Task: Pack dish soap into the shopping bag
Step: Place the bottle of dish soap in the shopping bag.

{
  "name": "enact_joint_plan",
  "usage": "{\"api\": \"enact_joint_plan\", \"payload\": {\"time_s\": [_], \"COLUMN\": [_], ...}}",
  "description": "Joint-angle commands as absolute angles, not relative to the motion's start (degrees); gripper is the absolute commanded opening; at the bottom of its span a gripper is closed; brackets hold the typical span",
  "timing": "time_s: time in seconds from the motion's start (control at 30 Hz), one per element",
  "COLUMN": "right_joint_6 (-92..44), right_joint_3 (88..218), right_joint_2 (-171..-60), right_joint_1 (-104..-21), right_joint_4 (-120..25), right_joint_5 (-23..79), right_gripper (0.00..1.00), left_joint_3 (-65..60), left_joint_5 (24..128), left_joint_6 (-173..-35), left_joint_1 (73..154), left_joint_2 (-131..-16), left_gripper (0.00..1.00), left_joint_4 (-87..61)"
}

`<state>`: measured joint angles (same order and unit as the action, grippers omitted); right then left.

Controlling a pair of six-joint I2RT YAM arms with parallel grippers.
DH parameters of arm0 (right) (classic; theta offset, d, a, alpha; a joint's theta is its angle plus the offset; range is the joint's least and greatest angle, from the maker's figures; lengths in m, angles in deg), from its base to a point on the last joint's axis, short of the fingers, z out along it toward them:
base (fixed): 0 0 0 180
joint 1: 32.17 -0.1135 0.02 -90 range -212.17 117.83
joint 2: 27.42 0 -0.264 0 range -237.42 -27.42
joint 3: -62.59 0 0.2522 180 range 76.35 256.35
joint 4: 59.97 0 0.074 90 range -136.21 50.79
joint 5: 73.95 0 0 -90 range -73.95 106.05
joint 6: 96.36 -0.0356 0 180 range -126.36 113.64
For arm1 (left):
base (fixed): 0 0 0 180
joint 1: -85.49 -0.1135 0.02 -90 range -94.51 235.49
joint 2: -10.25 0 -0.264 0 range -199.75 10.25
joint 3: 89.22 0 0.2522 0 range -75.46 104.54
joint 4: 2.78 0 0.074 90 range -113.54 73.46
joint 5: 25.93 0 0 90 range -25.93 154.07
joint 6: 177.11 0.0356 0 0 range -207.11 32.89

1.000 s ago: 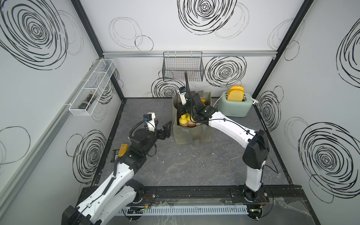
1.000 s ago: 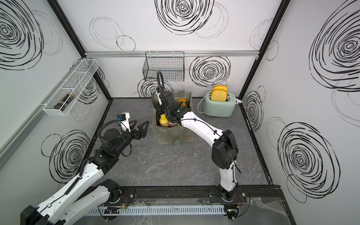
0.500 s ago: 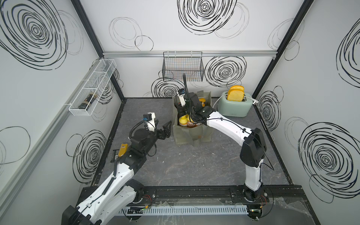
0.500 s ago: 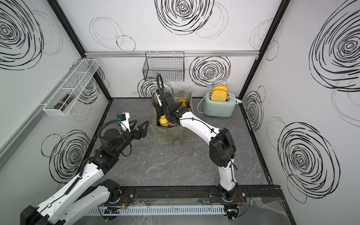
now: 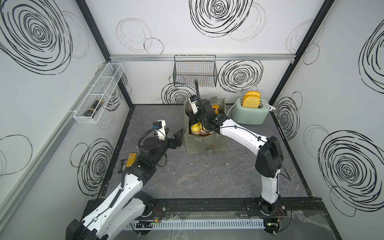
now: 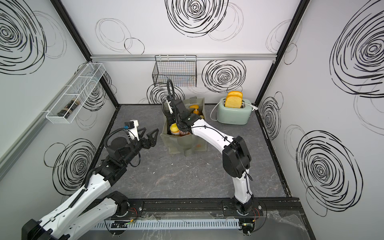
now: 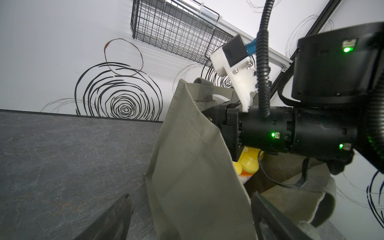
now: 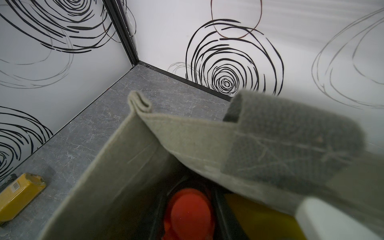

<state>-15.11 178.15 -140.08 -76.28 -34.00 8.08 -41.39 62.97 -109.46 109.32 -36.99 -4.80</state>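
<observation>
1. The room is a booth of white walls scrawled with black swirls; a black wire basket (image 5: 195,70) is hung on the far wall and a white wire shelf (image 5: 97,93) on the left wall, with a dark jar (image 5: 93,106) lying in it.
2. The surface (image 5: 207,178) is dark grey and veined; a mint toaster (image 5: 249,115) is carried at far right and a yellow block (image 5: 131,160) at the left edge; no bottle is seen loose on it, so the packing is judged nearly finished.
3. The shopping bag (image 5: 197,145) is stood at far centre, just left of the toaster, its mouth open.
4. The right gripper (image 8: 188,197) is reached down inside the bag; its fingers (image 8: 220,216) are set either side of the red bottle (image 8: 187,216), which appears to be pinched; the bottle is best lowered upright until it is borne by the bag floor, then released, and the fingers drawn straight up so that no fabric is snagged.
5. The left gripper (image 6: 148,134) is held just beside the bag's left wall, fingers spread and empty; whether fabric is touched cannot be told; the wall could be steadied from there.
6. Yellow-capped bottles (image 5: 195,129) are packed at the bag's near left, and an orange-pump bottle (image 5: 215,108) at its far side.
</observation>
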Motion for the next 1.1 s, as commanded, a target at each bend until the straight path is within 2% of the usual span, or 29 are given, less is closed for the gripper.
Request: {"api": "enact_joint_plan", "payload": {"time_s": [0.0,0.03,0.13,0.27,0.47,0.73,1.07], "right_joint_6": [-13.9,-14.0,-14.0,-13.9,-14.0,-14.1,-14.6], "right_joint_3": [178.2,178.3,178.5,178.7,179.5,180.0,180.2], "right_joint_2": [-139.9,-139.9,-139.9,-139.9,-140.4,-139.8,-139.2], "right_joint_1": [-75.6,-75.6,-75.6,-75.6,-75.6,-75.8,-75.8], "right_joint_4": [-37.8,-37.8,-37.6,-37.5,-36.7,-36.3,-36.5], "right_joint_5": [7.6,7.8,8.5,9.2,10.1,10.6,12.8], "right_gripper": [0.00,0.00,0.11,0.20,0.22,0.40,0.48], "left_joint_3": [-42.0,-42.0,-42.0,-42.1,-42.0,-42.1,-42.0], "left_joint_5": [63.2,63.1,63.2,63.1,63.1,62.7,62.3], "left_joint_6": [-109.7,-109.7,-109.8,-109.8,-109.8,-109.5,-109.4], "left_joint_1": [109.0,109.0,109.0,109.0,109.0,109.0,109.1], "left_joint_2": [-36.5,-36.6,-36.6,-36.6,-36.9,-36.7,-36.4], "left_gripper": [0.92,0.92,0.92,0.92,0.92,0.92,0.92], "left_joint_4": [-1.5,-1.5,-1.5,-1.4,-1.3,-1.6,-1.8]}}
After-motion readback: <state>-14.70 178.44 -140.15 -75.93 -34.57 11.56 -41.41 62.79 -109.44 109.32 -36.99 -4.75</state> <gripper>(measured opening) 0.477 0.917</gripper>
